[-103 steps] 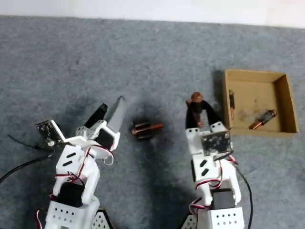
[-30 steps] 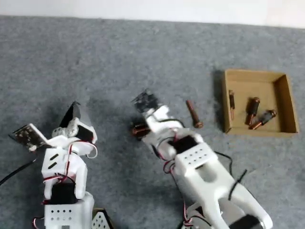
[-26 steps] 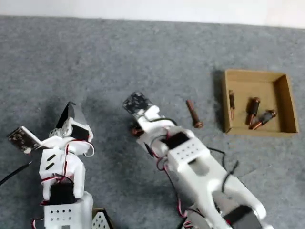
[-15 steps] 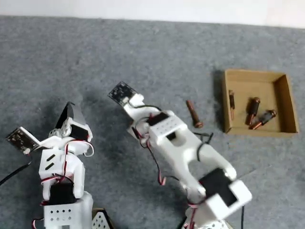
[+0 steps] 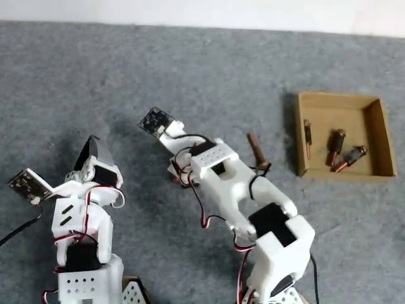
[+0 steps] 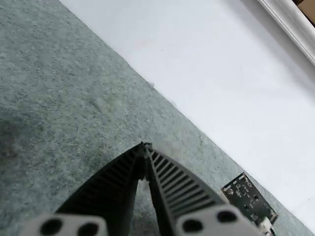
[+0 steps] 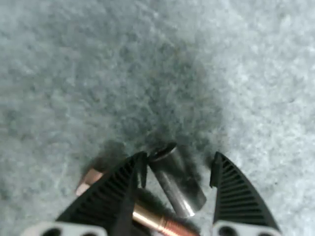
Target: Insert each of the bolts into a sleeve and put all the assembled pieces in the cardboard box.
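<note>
The left gripper (image 6: 145,147), far from the cardboard box (image 5: 297,136), is closed on nothing. The right gripper (image 7: 179,158) has open fingers around a sleeve (image 7: 178,186), well apart from the box. I think grabbing it is the step; next, squeeze gently. A bolt (image 5: 256,151) lies near the box. I can read no writing.

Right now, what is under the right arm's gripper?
A dark sleeve lies inside the open right gripper, a copper bolt beside it. In the high view the arm covers most of both.
</note>
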{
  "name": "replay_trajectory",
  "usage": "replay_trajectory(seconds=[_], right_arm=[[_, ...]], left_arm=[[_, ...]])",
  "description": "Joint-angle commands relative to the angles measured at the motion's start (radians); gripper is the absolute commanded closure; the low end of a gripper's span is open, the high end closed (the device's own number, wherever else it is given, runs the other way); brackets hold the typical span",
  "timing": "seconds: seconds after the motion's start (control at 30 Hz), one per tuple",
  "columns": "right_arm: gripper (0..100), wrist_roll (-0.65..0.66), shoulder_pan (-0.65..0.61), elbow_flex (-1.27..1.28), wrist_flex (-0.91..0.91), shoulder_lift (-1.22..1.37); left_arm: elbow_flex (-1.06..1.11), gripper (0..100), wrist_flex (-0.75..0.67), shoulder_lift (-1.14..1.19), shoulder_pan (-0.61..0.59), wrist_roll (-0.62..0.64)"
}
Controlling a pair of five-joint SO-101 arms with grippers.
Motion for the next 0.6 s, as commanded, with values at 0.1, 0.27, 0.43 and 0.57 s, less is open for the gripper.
replay_trajectory(seconds=[0.1, 0.27, 0.43, 0.57], right_arm=[[80.7, 0.012, 0.015, -0.018, 0.147, 0.002], [80.7, 0.012, 0.016, -0.018, 0.185, 0.005], [81.6, 0.011, 0.016, -0.016, 0.18, 0.01], [95.4, 0.011, 0.016, -0.015, 0.124, 0.01]], left_arm=[[0.018, 99, -0.029, -0.004, -0.008, 0.006], [0.018, 99, -0.029, -0.004, -0.008, 0.006], [0.018, 99, -0.029, -0.004, -0.008, 0.006], [0.018, 99, -0.028, -0.004, -0.008, 0.006]])
